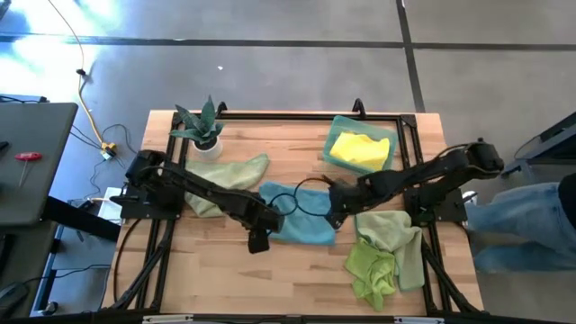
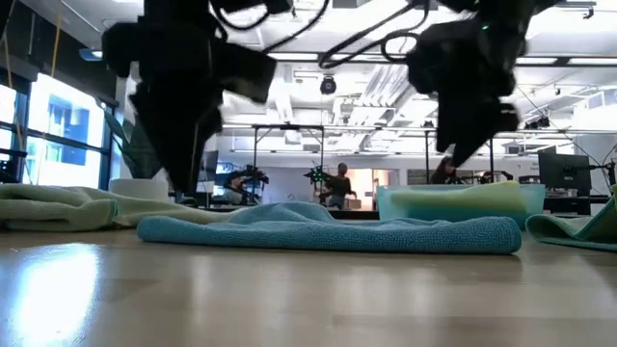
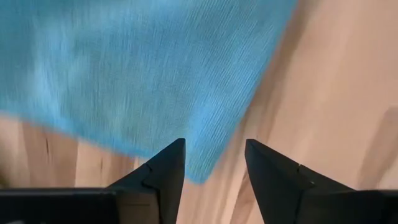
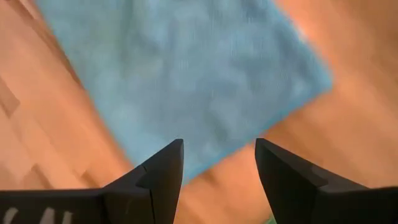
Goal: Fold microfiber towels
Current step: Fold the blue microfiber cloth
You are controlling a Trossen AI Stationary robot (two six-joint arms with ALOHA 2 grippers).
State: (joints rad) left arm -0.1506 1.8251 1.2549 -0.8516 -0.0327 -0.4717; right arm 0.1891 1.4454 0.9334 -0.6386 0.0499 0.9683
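From above, a light blue towel [image 1: 301, 216] lies flat mid-desk [image 1: 297, 283]. The left end effector [image 1: 259, 236] hangs at its near left corner, the right end effector [image 1: 335, 214] at its right edge. Beyond the right one, a yellow towel [image 1: 358, 148] sits in a bin [image 1: 335, 126]; lime green towels [image 1: 382, 247] lie at the desk's near right.

At desk level, both arms hang over the blue towel.

Both wrist views show parted fingers [image 3: 163, 169] gripping nothing, the blue towel below.
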